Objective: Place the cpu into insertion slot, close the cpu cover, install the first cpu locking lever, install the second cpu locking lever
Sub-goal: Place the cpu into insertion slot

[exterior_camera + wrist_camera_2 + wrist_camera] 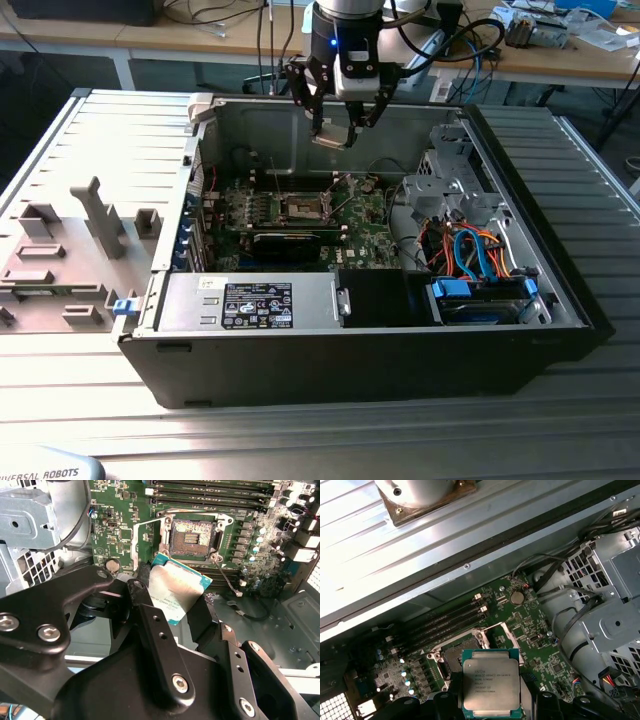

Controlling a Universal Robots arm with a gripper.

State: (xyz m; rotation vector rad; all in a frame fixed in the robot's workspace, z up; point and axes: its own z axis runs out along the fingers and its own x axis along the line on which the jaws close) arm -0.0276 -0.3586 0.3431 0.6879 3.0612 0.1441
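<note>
Gripper (334, 135) hangs over the open case (300, 370), clamped on cpu (332, 141) by two opposite edges. Cpu is in the air above the board (365, 228), not touching it. In the second wrist view, cpu (176, 587) sits between the black fingers (145, 587), silver top up, green rim showing. Slot (193, 536) lies uncovered near the chip but apart from it, dark centre with contacts showing. In the first wrist view, cpu (491, 685) hides part of slot (454, 655). In the exterior view, slot (303, 207) is mid-board, lower than the gripper and slightly toward the exterior view's left.
</note>
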